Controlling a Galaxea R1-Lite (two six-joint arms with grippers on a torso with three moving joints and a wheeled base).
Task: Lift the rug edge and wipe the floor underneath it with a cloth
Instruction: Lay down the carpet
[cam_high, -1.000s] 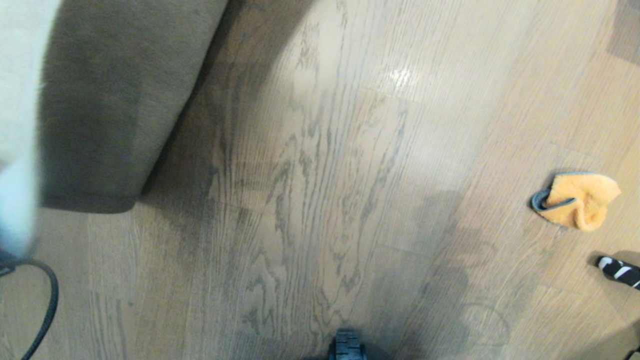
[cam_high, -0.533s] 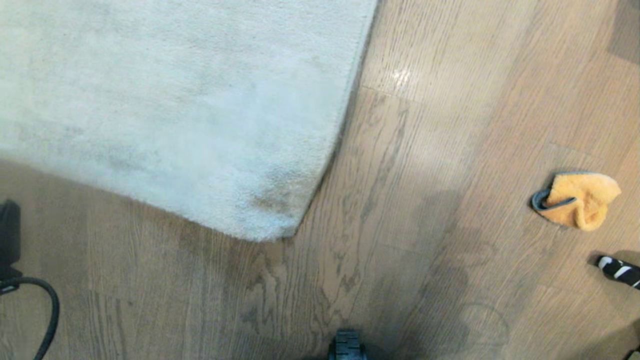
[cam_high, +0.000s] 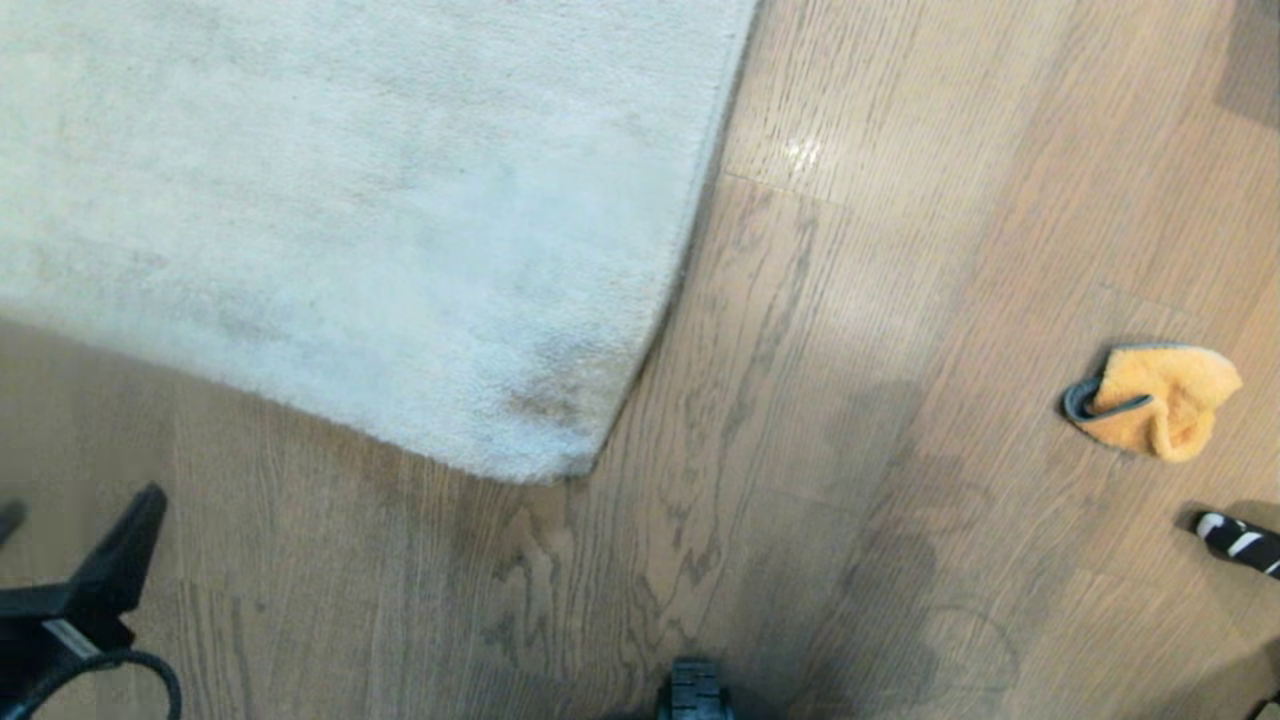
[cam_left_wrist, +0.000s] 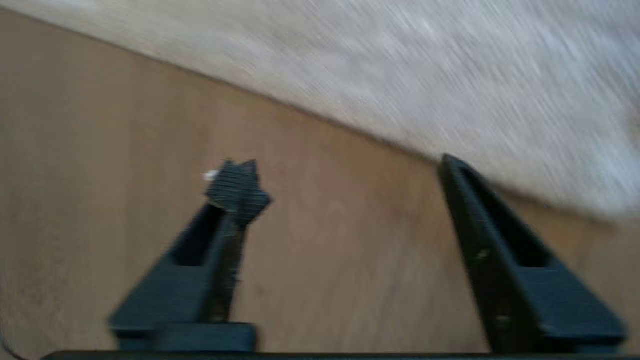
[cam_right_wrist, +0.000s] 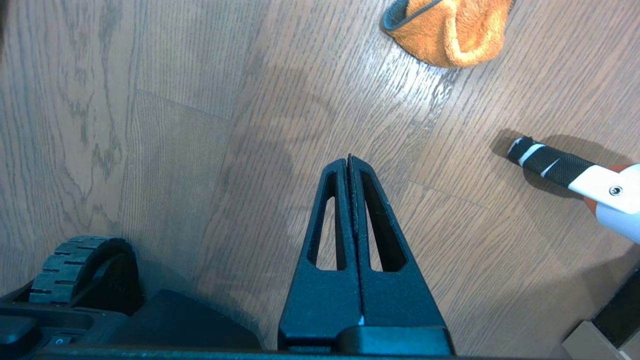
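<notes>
Inspector: Presently, status?
Assessor: Rug lies flat on the floor, edge down; cloth sits loose, well apart to the right. Whether any wiping is done cannot be judged.
Inspector: Tools?
Assessor: Left tool spread wide, empty, near the rug edge. Right tool clenched, empty
</notes>
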